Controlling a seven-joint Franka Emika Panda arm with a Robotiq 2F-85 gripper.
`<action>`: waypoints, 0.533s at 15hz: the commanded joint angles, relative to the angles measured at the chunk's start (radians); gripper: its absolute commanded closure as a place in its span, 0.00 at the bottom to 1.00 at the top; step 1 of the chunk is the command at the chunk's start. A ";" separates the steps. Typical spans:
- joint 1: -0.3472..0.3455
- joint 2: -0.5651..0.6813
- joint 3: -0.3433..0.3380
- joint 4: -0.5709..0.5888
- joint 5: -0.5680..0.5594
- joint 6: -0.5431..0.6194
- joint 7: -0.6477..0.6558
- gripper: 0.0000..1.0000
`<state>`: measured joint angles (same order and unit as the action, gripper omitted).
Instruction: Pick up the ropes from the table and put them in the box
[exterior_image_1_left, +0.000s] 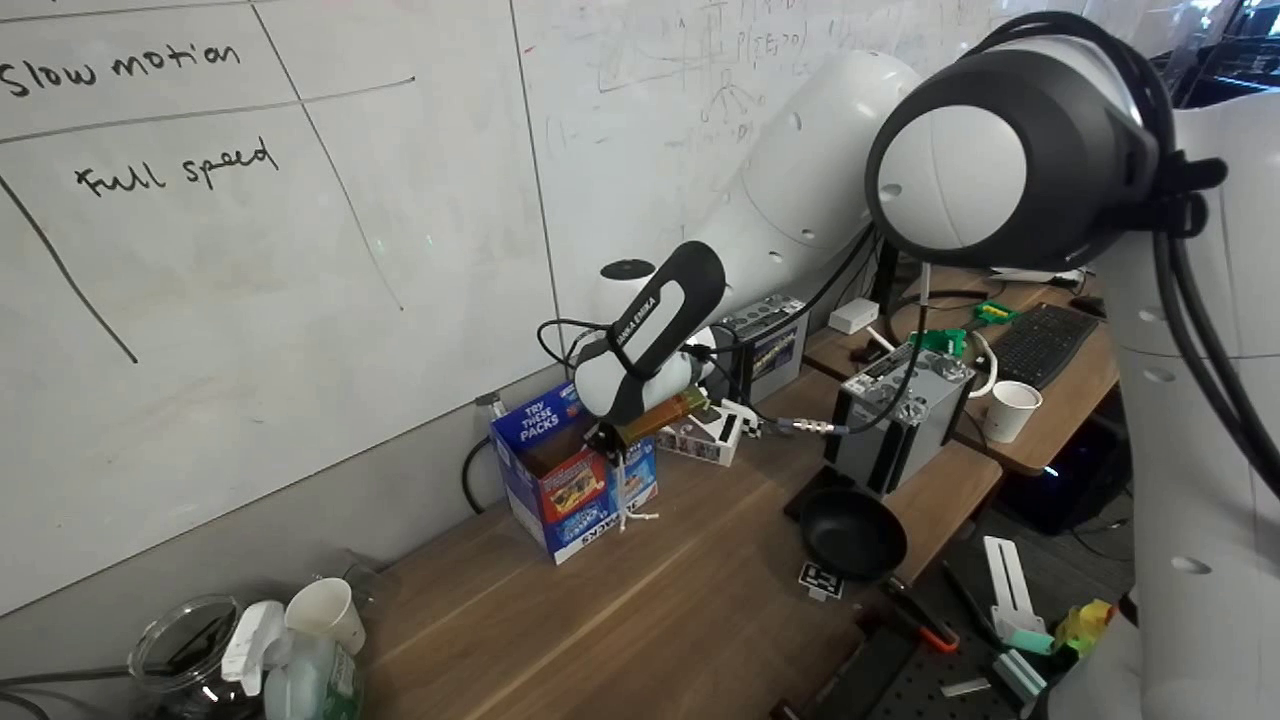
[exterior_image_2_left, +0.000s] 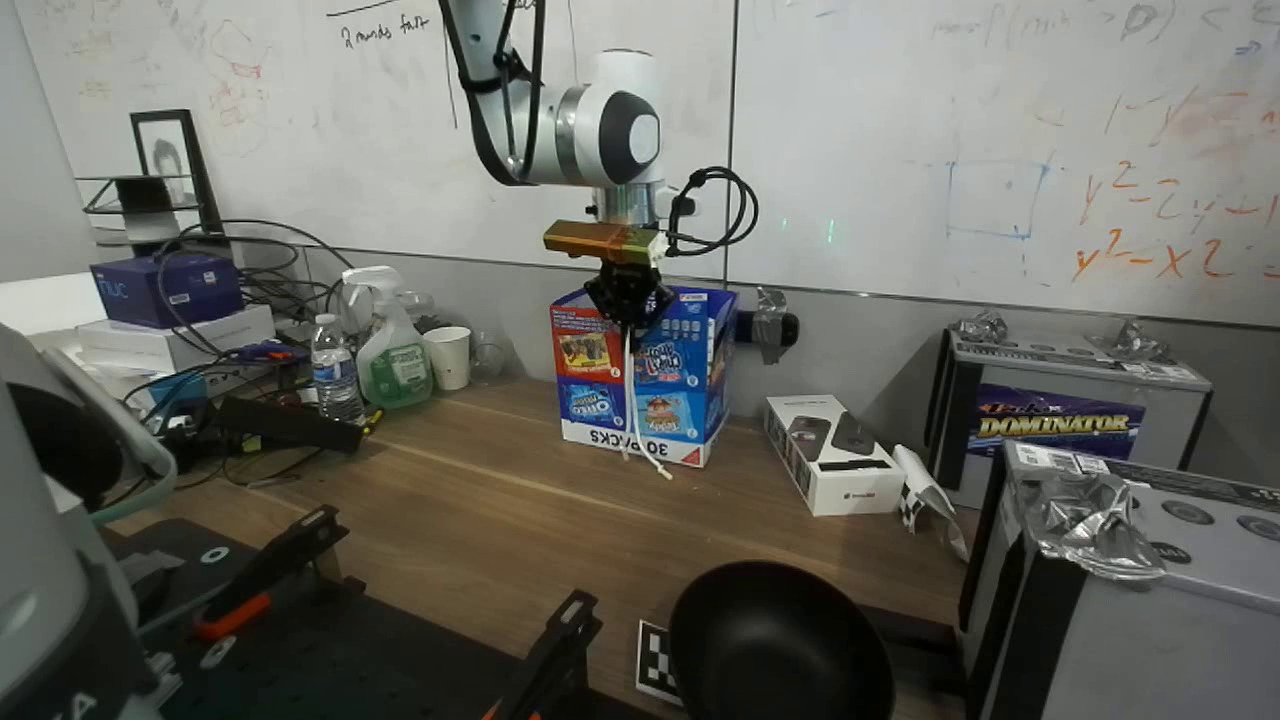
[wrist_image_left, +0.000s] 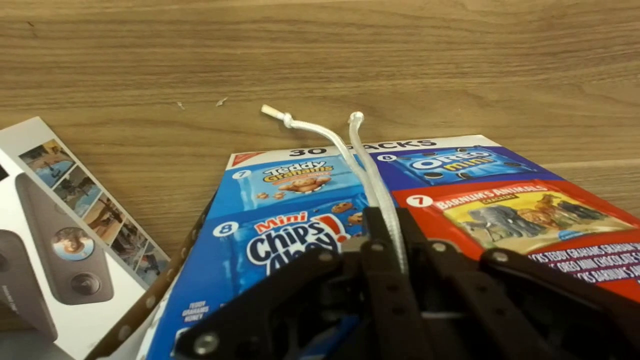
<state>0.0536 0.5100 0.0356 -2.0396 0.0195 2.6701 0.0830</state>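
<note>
"How is the white rope (wrist_image_left: 378, 187) being held?"

"It is being pinched in the gripper (wrist_image_left: 393, 225), jaws closed; only in the wrist view are its knots being clearly shown."

"And the blue box (exterior_image_2_left: 675, 395)?"

"The rope's ends are being hung outside, barred by its printed wall. Its inside is being glimpsed in an exterior view, a pan (exterior_image_1_left: 853, 535) being seen at three o'clock, a spray bottle (exterior_image_1_left: 310, 685) at eight."
</note>
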 joint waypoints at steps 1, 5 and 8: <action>0.004 -0.047 -0.004 -0.012 0.012 -0.033 0.013 0.86; 0.033 -0.146 -0.021 -0.053 -0.006 -0.058 0.071 0.88; 0.065 -0.230 -0.040 -0.072 -0.042 -0.097 0.138 0.89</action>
<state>0.0759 0.3973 0.0251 -2.0591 0.0149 2.6167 0.1447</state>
